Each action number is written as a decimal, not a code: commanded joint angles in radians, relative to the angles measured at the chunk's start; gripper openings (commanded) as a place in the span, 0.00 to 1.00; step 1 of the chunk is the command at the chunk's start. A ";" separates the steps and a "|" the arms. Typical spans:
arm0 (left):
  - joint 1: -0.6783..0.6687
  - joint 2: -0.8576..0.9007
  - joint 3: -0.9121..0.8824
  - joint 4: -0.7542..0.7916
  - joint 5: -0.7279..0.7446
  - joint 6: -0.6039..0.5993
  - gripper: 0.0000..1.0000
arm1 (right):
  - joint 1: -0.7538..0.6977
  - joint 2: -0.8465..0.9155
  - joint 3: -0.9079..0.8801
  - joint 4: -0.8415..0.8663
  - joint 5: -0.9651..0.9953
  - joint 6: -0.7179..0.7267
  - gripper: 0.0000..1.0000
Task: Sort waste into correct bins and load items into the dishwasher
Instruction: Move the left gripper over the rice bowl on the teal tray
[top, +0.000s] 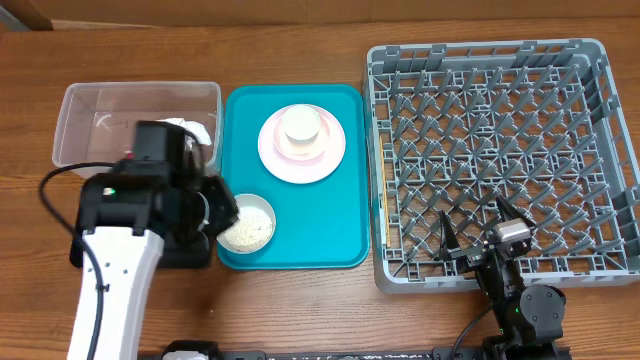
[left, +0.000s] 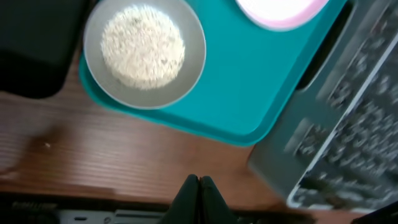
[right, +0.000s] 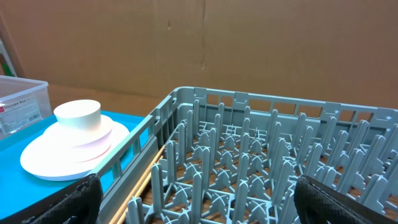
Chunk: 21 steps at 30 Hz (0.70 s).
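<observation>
My left gripper is shut with nothing in it, above the left edge of the teal tray. Next to it on that tray sits a pale grey-green bowl filled with white rice. At the back of the tray a pink plate carries a white-pink bowl topped by a small white cup. A white napkin lies in the clear tub. My right gripper stands open over the front edge of the grey dish rack.
My left arm covers most of the black tray, left of the teal tray. Wooden sticks lie along the dish rack's left inner wall. The rack fills the table's right half, and a cardboard wall stands behind it.
</observation>
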 joint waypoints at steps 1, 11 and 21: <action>-0.088 0.004 -0.026 0.000 -0.048 0.044 0.04 | -0.004 -0.012 -0.010 0.005 -0.006 0.000 1.00; -0.365 0.011 -0.034 0.069 -0.213 -0.036 0.04 | -0.004 -0.012 -0.010 0.005 -0.006 0.000 1.00; -0.558 0.088 -0.034 0.076 -0.353 -0.092 0.04 | -0.004 -0.012 -0.010 0.005 -0.006 0.000 1.00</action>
